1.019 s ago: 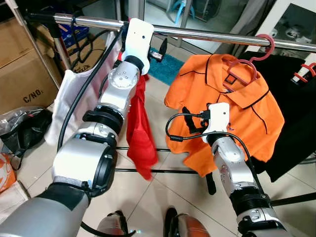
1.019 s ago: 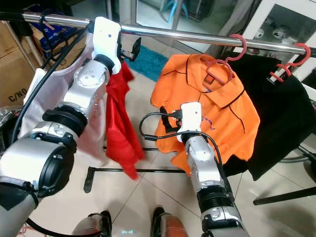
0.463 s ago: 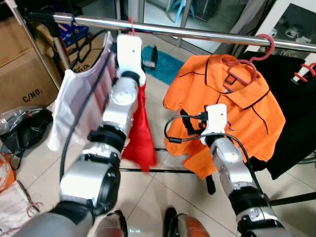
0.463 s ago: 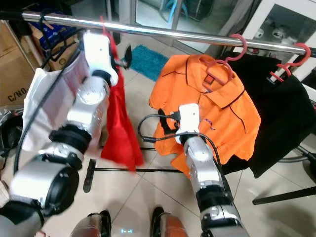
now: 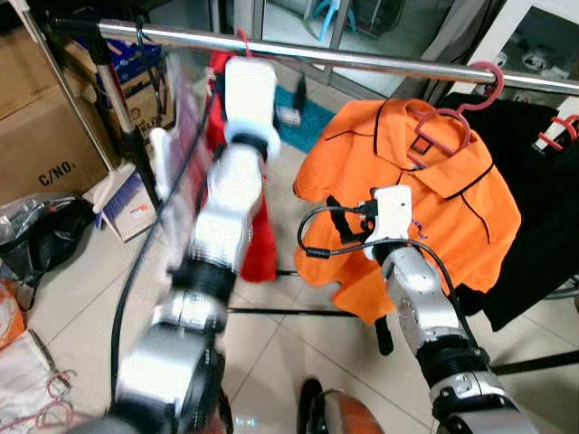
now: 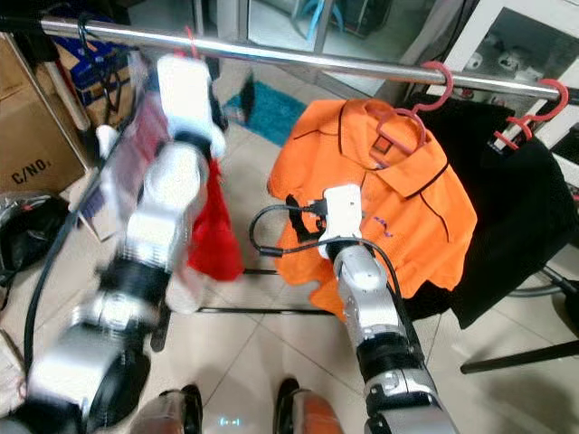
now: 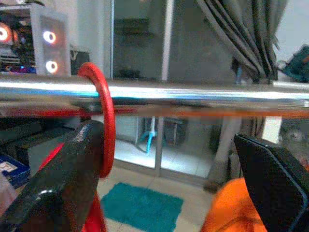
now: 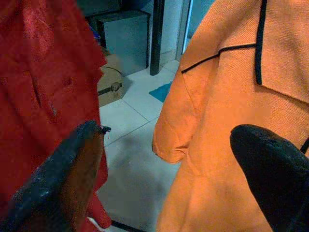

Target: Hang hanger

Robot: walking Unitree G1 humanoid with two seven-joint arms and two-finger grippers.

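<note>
You see a polished metal rail (image 7: 193,92) with a bright sheen, and a smooth, glossy red plastic hook (image 7: 104,121) over it. The orange shirt (image 8: 231,121) is matt woven cloth; the red garment (image 8: 43,87) is matt cloth too. The floor (image 5: 72,298) is glossy tile.

Both eye views look forward and down from head height and share the rail (image 5: 380,63) across the frame top. The left wrist view faces that rail close up; the right wrist view sits close against the orange shirt (image 8: 251,82)
</note>
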